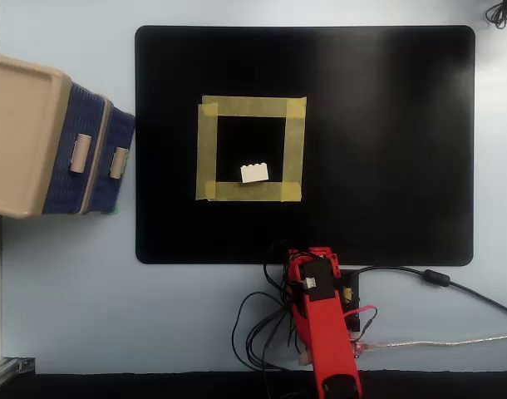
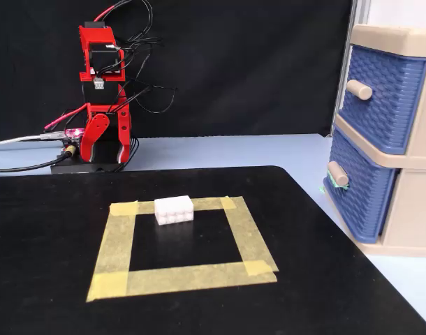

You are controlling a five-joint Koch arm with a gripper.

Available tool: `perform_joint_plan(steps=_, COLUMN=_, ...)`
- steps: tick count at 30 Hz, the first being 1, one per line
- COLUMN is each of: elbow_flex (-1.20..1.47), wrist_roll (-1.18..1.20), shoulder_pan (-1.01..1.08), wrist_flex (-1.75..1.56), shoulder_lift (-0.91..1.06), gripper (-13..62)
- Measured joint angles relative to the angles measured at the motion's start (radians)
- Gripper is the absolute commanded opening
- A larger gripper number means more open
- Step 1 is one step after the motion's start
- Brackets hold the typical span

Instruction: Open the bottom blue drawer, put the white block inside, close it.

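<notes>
Probably the white block (image 2: 174, 209) is light and stiff; grasp its long flat sides. It lies inside the tape square (image 2: 115, 241), well apart from the bottom blue drawer (image 2: 360, 188). Whether the folded arm's pincer (image 2: 94, 143) is released or clenched, I cannot tell.

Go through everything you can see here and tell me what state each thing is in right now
bottom blue drawer: shut.
top blue drawer: shut.
white block: lying on the black mat inside the tape square, untouched.
arm: folded back at its base, away from the block.
gripper: holding nothing; open or shut unclear.
</notes>
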Motion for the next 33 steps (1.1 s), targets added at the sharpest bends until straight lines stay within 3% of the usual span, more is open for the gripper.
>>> perform_joint_plan(steps=12, elbow_flex=-0.031, wrist_roll=0.0, shoulder_pan=-0.005, wrist_flex=0.002, shoulder_lift=0.0, gripper=34.1)
perform_joint_plan(steps=19, elbow_flex=-0.686, wrist_roll=-0.06, shoulder_pan=-0.095, wrist_flex=-0.009, shoulder_lift=-0.066, gripper=33.7)
perform_joint_plan(steps=23, elbow_flex=-0.683, wrist_roll=-0.477, shoulder_pan=-0.453, wrist_flex=-0.232, shoulder_lift=-0.301, gripper=33.7)
perform_joint_plan(steps=26, elbow_flex=-0.673, wrist_roll=-1.0, shoulder_pan=-0.781, wrist_flex=-0.621, shoulder_lift=-0.604, gripper=33.7)
perform_joint_plan(steps=29, elbow_flex=-0.664, wrist_roll=-1.258, shoulder_pan=-0.819, wrist_flex=-0.948, shoulder_lift=-0.741, gripper=33.7)
perform_joint_plan(steps=33, elbow_flex=-0.577, wrist_roll=-1.307, shoulder_pan=-0.819, wrist_flex=-1.456, shoulder_lift=-0.861, gripper=33.7)
